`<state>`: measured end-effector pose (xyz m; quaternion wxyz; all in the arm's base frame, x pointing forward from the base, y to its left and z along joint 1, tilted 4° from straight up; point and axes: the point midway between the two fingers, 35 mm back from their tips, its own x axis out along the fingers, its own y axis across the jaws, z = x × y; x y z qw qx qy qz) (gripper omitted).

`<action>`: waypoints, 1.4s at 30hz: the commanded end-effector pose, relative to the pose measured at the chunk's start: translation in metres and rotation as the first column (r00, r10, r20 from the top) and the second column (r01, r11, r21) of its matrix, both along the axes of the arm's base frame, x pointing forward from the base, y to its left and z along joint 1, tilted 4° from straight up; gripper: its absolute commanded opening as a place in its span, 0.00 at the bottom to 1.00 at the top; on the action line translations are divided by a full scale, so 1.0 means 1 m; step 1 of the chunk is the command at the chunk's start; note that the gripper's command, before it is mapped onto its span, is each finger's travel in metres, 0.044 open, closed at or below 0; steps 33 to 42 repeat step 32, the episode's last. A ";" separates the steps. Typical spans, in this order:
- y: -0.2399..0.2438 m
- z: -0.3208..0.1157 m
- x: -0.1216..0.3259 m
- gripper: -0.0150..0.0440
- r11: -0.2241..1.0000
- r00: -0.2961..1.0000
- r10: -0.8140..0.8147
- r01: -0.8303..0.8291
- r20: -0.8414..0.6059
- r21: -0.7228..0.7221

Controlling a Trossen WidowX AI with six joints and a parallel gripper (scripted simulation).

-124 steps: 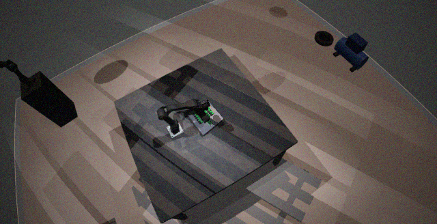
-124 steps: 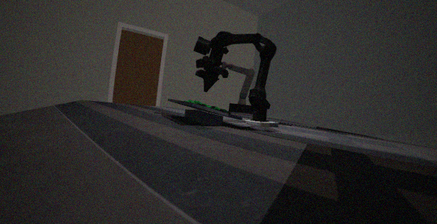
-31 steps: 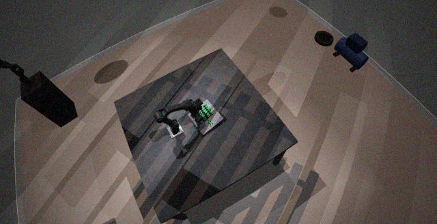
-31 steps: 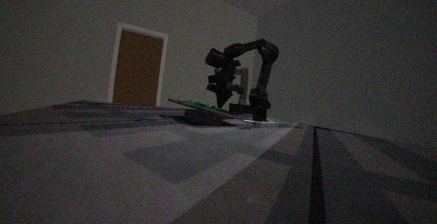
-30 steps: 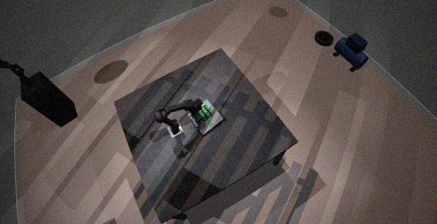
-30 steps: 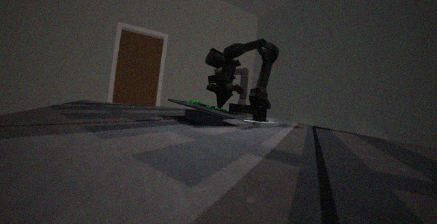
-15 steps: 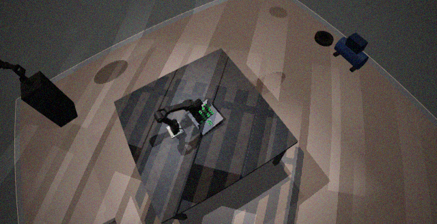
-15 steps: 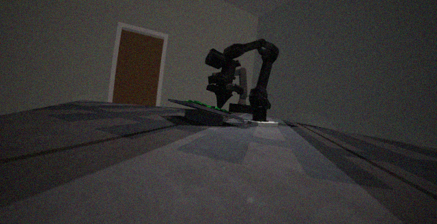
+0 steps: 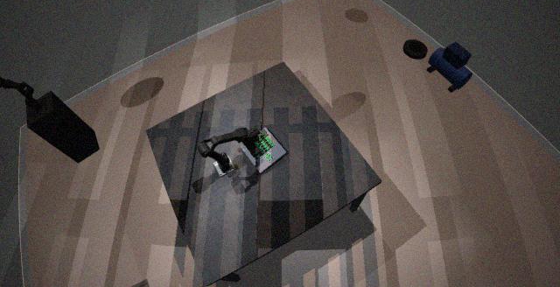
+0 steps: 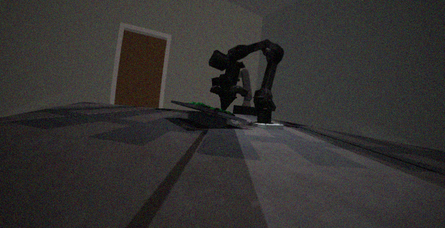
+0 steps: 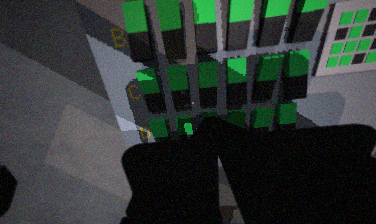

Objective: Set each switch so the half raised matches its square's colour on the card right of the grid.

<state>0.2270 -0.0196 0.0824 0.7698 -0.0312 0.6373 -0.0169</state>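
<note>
The switch panel (image 9: 279, 150) (image 10: 183, 105) (image 11: 108, 75) is tilted and carries rows of green and dark grey switches. In the wrist view, rows B, C and D show; row B is cut off at the top. The near parts of row D are hidden behind the fingers. My gripper (image 10: 225, 108) (image 11: 209, 121) is shut and empty, its tips low over row D, around its third switch from the left; contact cannot be told. The card (image 9: 269, 157) (image 11: 355, 44) is right of the grid, cut off at the wrist view's right edge, with mostly green and some dark squares.
The panel stands on the dark table (image 9: 306, 147) (image 10: 208, 186) in front of the arm's base (image 9: 224, 164) (image 10: 265, 115). Strong striped shadows cross the table and panel. A black box on an arm (image 9: 61, 127) and a blue machine (image 9: 451, 68) are away from the table.
</note>
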 end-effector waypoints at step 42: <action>-0.005 0.081 0.034 0.25 1.000 1.000 0.004 -0.004 0.026 -0.003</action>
